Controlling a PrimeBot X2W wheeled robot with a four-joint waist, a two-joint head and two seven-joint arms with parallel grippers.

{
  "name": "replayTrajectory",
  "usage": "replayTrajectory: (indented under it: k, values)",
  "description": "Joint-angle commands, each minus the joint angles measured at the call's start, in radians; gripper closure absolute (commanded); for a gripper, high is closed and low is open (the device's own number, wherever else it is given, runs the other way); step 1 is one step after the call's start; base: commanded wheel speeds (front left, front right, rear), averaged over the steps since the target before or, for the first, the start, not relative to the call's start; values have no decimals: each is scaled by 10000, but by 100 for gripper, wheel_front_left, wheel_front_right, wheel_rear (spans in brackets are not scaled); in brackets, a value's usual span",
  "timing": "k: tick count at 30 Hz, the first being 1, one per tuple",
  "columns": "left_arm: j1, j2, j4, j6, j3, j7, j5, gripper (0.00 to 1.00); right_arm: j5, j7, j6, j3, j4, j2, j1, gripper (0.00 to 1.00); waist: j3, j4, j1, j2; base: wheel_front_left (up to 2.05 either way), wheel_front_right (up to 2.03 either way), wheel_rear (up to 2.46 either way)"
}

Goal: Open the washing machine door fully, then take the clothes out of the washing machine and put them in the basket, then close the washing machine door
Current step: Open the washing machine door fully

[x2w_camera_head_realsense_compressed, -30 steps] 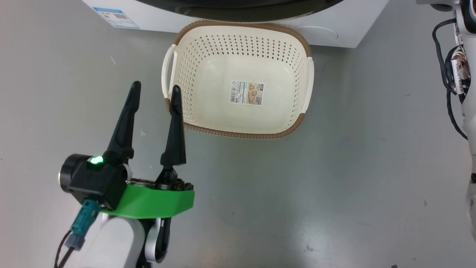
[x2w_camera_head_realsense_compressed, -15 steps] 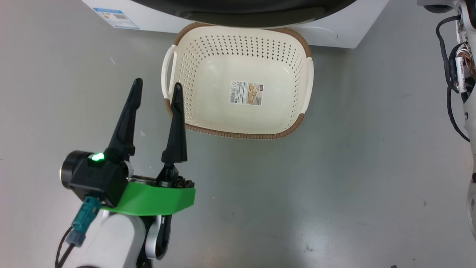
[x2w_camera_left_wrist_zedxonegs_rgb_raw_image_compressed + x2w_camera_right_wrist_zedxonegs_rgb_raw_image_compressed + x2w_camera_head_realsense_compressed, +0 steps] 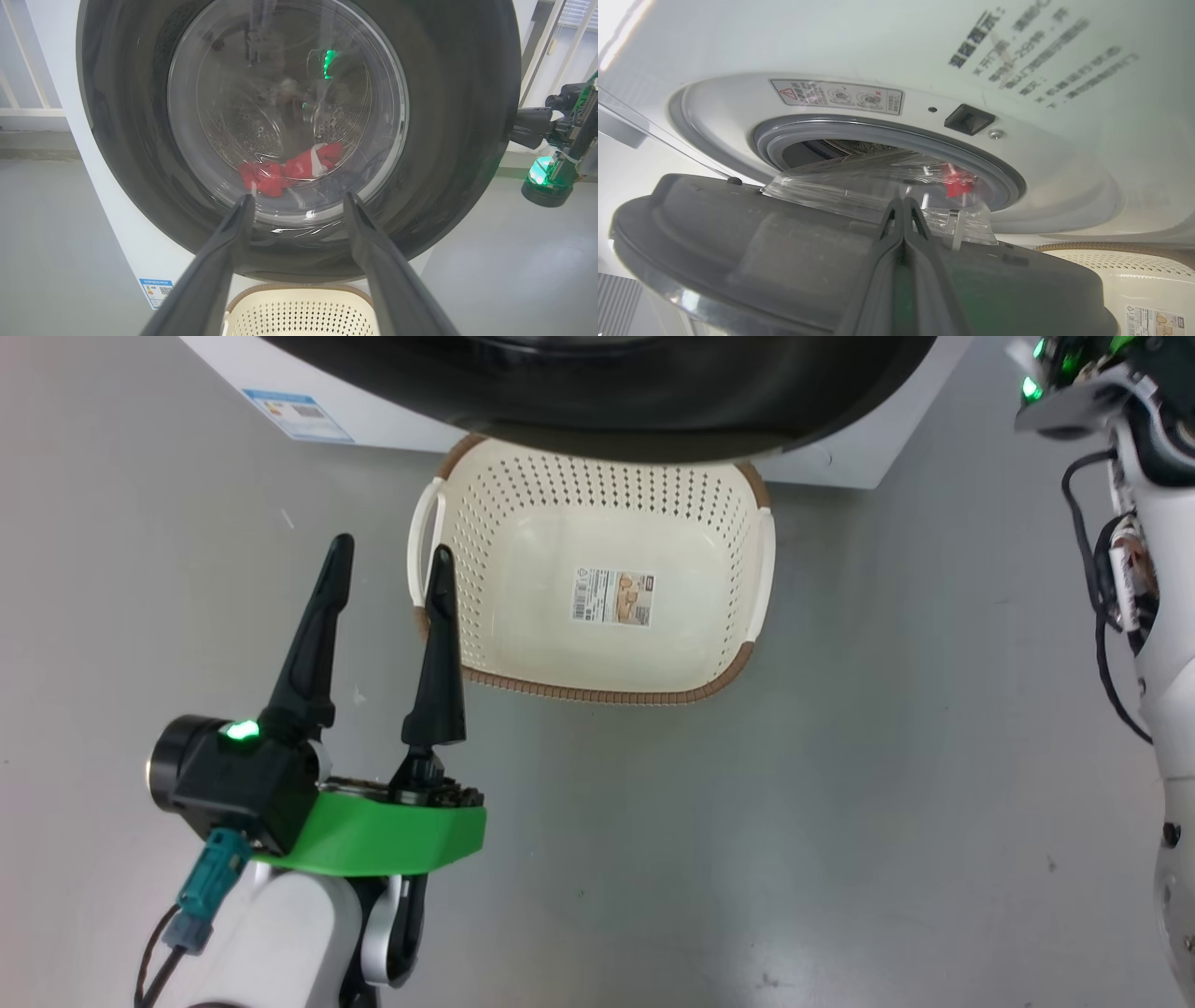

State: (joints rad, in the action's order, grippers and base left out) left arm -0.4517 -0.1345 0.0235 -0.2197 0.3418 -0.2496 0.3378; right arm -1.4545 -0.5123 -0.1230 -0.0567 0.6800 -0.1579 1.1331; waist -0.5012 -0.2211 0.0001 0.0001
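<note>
Behind the part-open washing machine door, right gripper pinched shut, empty — left gripper spread wide near the basket, holding nothing.

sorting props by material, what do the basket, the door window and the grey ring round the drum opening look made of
Basket: cream moulded plastic, smooth, judging by its even punched holes; the brown rim only looks woven. Window in the washing machine door: clear, glossy, with reflections, glass or clear plastic. Gasket: grey, matt, likely rubber.
</note>
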Motion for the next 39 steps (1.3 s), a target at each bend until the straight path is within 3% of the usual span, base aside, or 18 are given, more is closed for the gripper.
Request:
replayTrajectory:
  k: [1, 39]
  values:
    - [11, -283, 191, -47, -358, -63, 98, 0, -138, -167, -77, -251, -344, 335, -208, 100, 129, 3, -1, -1, 0, 0, 0]
    - [1173, -650, 167, -547, -336, 347, 337, 0, -790, -1538, -77, -907, -1738, 444, -3663, 100, 2733, -492, -1, -1, 0, 0, 0]
